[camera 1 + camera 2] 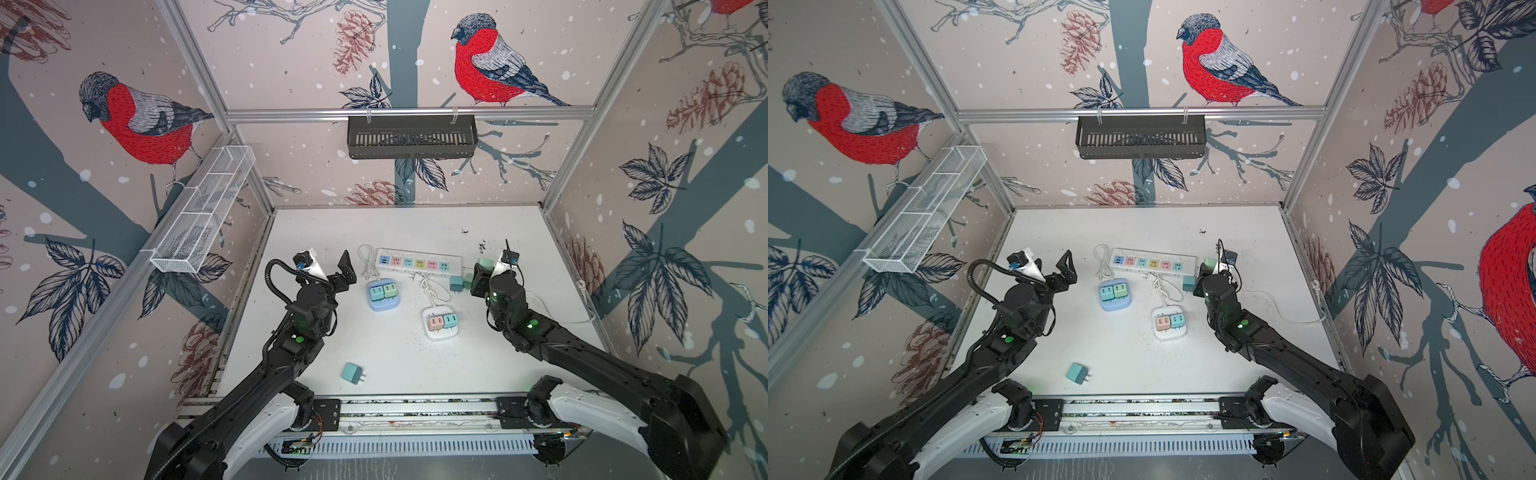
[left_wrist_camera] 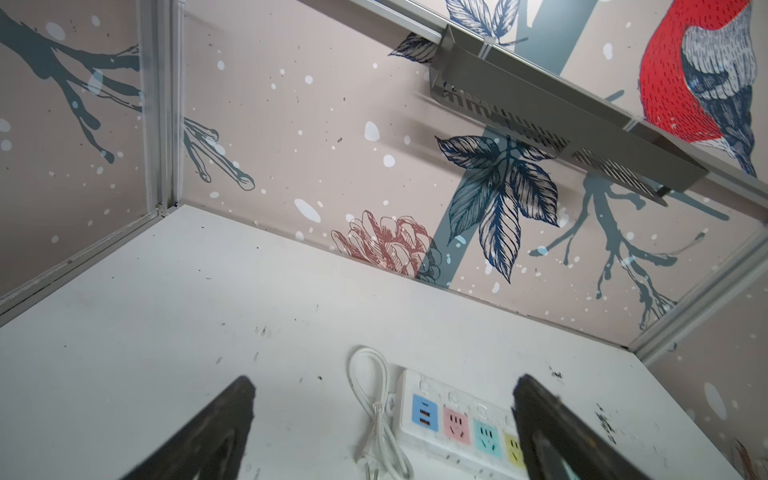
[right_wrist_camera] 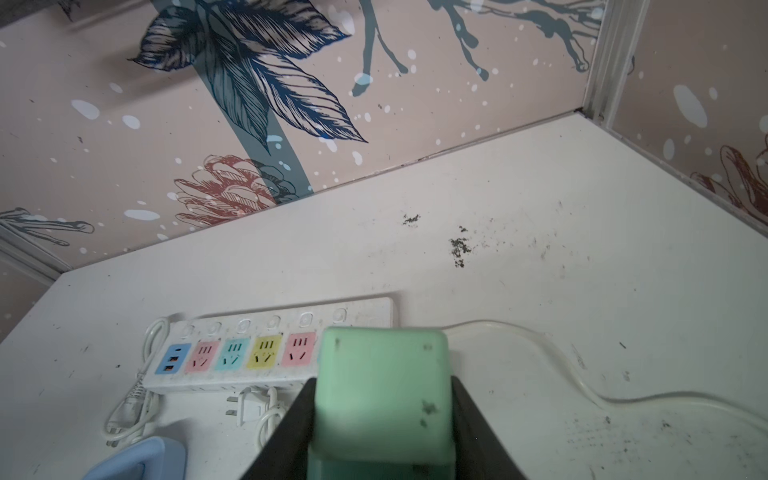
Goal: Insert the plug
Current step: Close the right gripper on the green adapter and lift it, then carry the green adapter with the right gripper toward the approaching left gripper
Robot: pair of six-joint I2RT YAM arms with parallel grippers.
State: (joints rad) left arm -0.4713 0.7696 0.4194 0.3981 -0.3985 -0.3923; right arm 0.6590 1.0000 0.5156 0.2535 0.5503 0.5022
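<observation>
Your white table [image 1: 374, 353] carries the long power strip [image 1: 417, 262] towards the far side, coloured sockets facing up. Nearer sit a blue socket cube [image 1: 380, 305] and a white socket cube [image 1: 430, 332] (two plugs [image 1: 383, 291] seated in each). Your left gripper [image 2: 384, 382] hangs left of the strip, jaws spread wide, holding nothing. Your right gripper [image 3: 382, 399] is clamped on the pale green plug [image 3: 382, 361], held at the strip's right end. A teal plug [image 1: 352, 372] lies loose at the near left
</observation>
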